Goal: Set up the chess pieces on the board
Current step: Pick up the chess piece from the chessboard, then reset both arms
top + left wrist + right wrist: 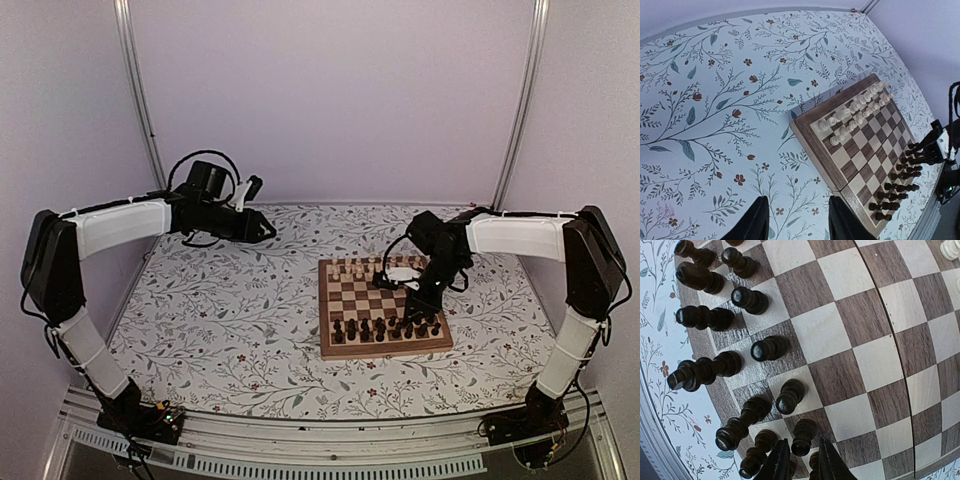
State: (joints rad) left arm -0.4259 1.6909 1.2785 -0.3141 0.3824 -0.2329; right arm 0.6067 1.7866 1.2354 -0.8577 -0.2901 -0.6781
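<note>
The right end effector (804, 442) partly hides a dark piece (812, 461), which the bottom edge also cuts off.

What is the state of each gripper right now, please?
Left gripper: open, holding nothing.
Right gripper: fingers narrowly apart around a dark chess piece; whether it grips cannot be told.

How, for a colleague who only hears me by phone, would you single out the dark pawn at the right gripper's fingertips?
Find the chessboard on the floral cloth, then the dark pieces along its near edge. The pawn stands in their inner row, right at the gap between the fingertips of the right gripper; the next pawns up that row stand well away from the fingers.
</note>
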